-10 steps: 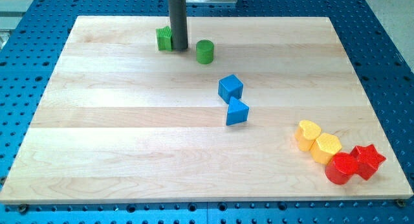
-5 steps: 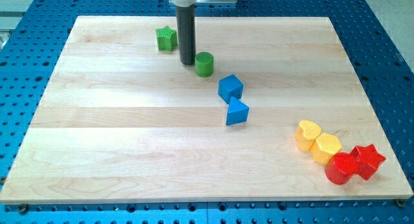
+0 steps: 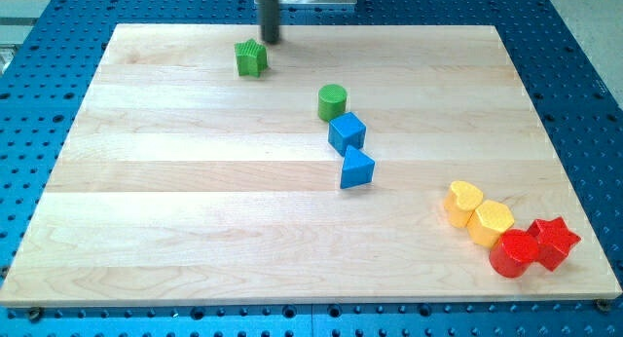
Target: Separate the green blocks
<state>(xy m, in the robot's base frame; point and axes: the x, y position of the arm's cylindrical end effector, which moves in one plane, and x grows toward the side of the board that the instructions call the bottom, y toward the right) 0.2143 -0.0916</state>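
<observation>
Green cylinder (image 3: pixel 332 101) now shifted right, touching blue cube (image 3: pixel 347 132), well apart from green star (image 3: pixel 250 57); my tip (image 3: pixel 270 40) beside star; no pincer visible.

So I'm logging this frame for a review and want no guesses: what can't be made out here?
- Arm: cut off by the view's top edge; only the rod down to my tip shows, above the green star.
- Green cylinder and blue cube: touching or just apart, too close to tell.
- Red cylinder: partly hides the red star behind it.
</observation>
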